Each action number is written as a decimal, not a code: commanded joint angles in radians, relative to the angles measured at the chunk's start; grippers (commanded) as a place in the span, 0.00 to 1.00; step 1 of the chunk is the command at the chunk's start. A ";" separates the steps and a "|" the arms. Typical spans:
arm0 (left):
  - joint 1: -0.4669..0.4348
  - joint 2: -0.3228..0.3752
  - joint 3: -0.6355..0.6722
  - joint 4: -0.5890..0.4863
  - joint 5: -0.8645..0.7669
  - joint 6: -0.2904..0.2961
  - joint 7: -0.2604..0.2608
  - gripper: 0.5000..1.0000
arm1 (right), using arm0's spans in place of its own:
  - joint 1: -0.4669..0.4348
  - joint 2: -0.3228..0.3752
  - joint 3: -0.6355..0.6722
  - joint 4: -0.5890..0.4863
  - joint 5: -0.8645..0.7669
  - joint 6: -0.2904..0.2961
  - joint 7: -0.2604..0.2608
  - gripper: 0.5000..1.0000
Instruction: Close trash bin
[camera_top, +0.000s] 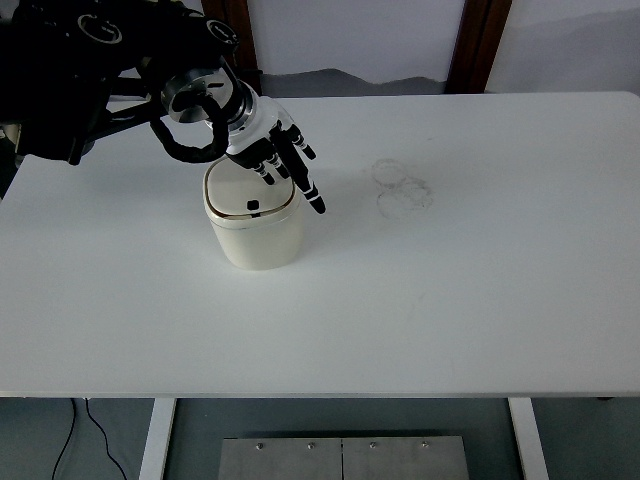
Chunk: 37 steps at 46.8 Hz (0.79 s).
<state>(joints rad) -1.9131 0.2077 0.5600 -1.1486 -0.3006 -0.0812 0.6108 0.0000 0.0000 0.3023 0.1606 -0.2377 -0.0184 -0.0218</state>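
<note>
Cream plastic made up the trash bin (254, 225), which stood upright on the white table (450, 300), left of centre and towards the far side. No brand, label or legible writing was visible on the bin or elsewhere in the view. The lid (246, 192) lay down over the bin's mouth, with a thin dark line showing along its front edge and a small dark mark near that edge; whether it was fully seated could not be determined.

The left hand (272, 160) reached in from the upper left on a black arm and was positioned over the far right part of the lid. Its fingers (303, 184) were extended and slightly spread, pointing down and to the right past the bin's rim, and gripped nothing. The palm side appeared to rest against the lid, though actual contact could not be confirmed.

Faint ring-shaped marks (402, 186) were noted on the table surface to the right of the bin, well apart from it.
</note>
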 joint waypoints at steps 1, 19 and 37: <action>0.000 -0.001 0.000 0.000 0.000 0.000 0.000 1.00 | 0.000 0.000 0.000 0.000 0.000 0.000 0.000 0.99; 0.002 0.001 0.001 -0.011 0.000 0.000 0.000 1.00 | 0.000 0.000 0.000 0.000 -0.002 0.000 0.000 0.99; -0.017 0.018 0.001 -0.060 0.000 0.020 0.000 1.00 | 0.000 0.000 0.000 0.000 -0.002 0.000 -0.001 0.99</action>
<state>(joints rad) -1.9268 0.2226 0.5610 -1.2051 -0.3006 -0.0614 0.6111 0.0000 0.0000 0.3022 0.1605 -0.2392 -0.0184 -0.0222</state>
